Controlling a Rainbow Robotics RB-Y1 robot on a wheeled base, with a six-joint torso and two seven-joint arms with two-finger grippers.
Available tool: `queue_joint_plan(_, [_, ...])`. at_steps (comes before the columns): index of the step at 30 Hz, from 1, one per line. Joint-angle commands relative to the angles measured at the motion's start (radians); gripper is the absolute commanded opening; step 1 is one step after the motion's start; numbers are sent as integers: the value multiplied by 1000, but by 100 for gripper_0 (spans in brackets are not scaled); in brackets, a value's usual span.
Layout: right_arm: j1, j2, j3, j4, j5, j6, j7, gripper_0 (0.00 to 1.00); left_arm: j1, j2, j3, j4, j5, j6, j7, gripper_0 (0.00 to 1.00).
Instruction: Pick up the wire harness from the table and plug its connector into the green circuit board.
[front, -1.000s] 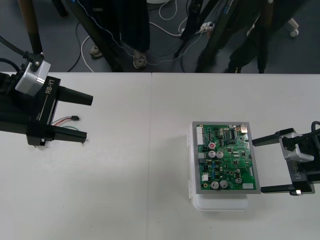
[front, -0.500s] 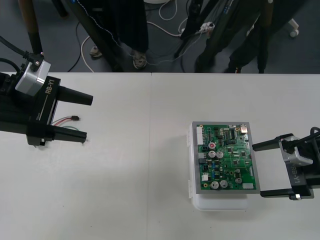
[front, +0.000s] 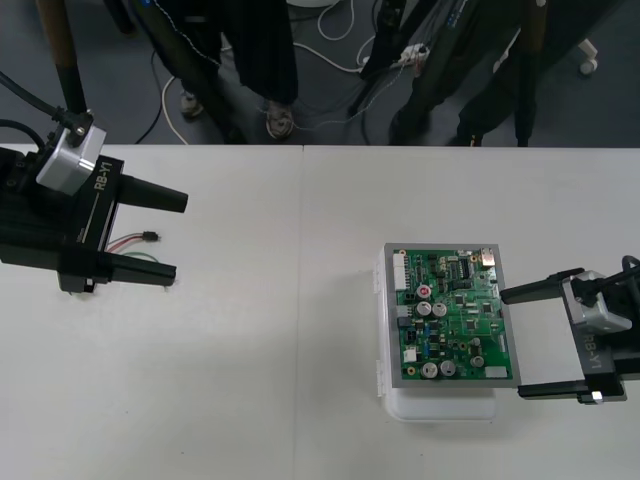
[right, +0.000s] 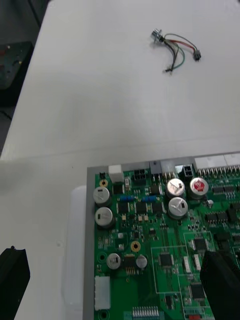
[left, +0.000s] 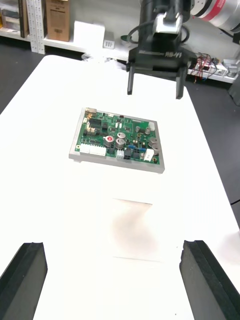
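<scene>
The little wire harness (front: 130, 242) with thin red, green and black wires lies flat on the plain light table (front: 280, 380), far over on my left side and well apart from the board. In the right wrist view I can see its small black plug (right: 196, 56) at one end and its round metal socket (right: 157, 35) at the other. From above, the left gripper (front: 179, 235) has its two black fingers wide apart, one over the harness and the other beyond its plug, and it grips nothing. The fingers are well above the table. The flat green circuit board (front: 450, 315) sits on its white base (front: 440, 408) on my right side, and no plug is in it. The right gripper (front: 512, 343) waits just beside the board's outer edge, spread wide and empty too. So I think I am at the first step, the pick-up. Next I would bring the left fingers down around the wires near the plug and close them gently, because the wires are thin and could slip. I count one harness, one plug, one socket, one board, one base and two grippers.
</scene>
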Motion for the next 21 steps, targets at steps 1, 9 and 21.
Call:
queue_joint_plan(1, [19, -16, -55, -1, -87, -6, 26, 100, -1, -18, 50, -1, -37, 31, -50, 79])
queue_joint_plan(9, [32, -83, -143, -1, -192, -6, 9, 100, -1, -18, 68, -1, -141, 18, -33, 78])
queue_joint_plan(21, [49, -137, -269, 4, -320, 11, 7, 100, -1, -18, 74, 30, -410, 16, 36, 78])
